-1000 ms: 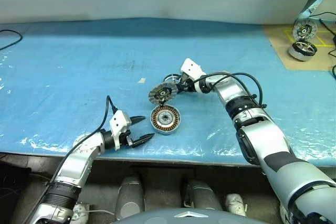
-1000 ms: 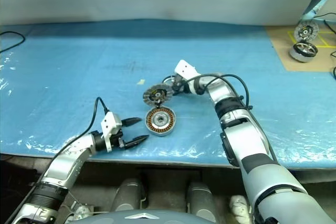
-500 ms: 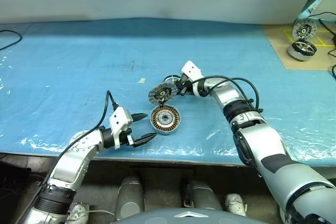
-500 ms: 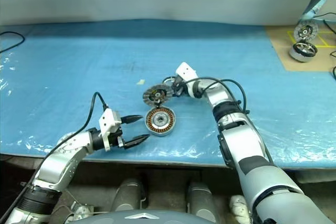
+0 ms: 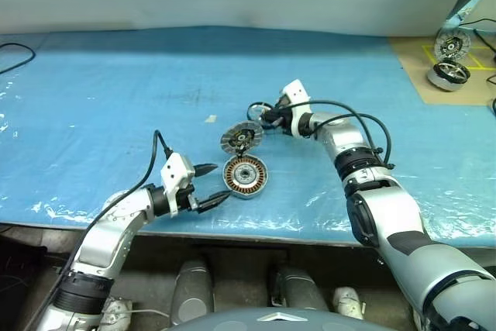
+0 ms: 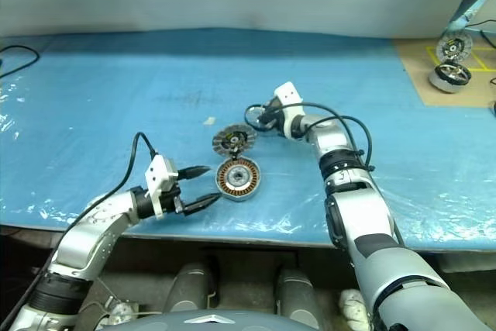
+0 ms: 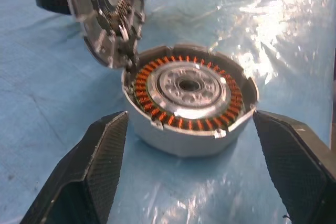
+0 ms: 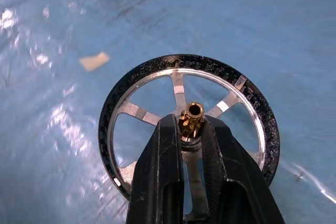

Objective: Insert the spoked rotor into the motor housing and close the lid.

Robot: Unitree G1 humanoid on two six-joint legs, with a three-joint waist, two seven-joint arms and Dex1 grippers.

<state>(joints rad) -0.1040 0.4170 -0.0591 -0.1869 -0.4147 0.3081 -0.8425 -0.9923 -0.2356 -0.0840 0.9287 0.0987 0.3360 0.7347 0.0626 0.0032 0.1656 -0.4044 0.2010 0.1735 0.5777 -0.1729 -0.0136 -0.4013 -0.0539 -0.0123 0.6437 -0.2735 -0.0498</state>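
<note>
The spoked rotor (image 8: 189,129), black-rimmed with silvery spokes and a brass hub pin, is pinched at its hub by my right gripper (image 8: 191,129), which is shut on it just behind the lid (image 5: 241,138). The rotor (image 5: 256,109) looks tilted; I cannot tell whether its rim touches the sheet. The motor housing (image 5: 245,176) lies face up near the table's front, its copper windings (image 7: 157,72) showing. Its hinged lid (image 7: 105,9) stands up at the far side. My left gripper (image 5: 220,182) is open, level, just left of the housing and not touching it.
The table is covered in blue plastic sheet (image 5: 116,98). A small white scrap (image 5: 209,119) lies left of the lid. Another motor (image 5: 446,74) stands on a brown board at the back right. A black cable (image 5: 15,56) loops at the far left.
My right gripper has shut on the rotor's hub, rolled, and moved right and slightly up with it. My left gripper has risen a little beside the housing, still open.
</note>
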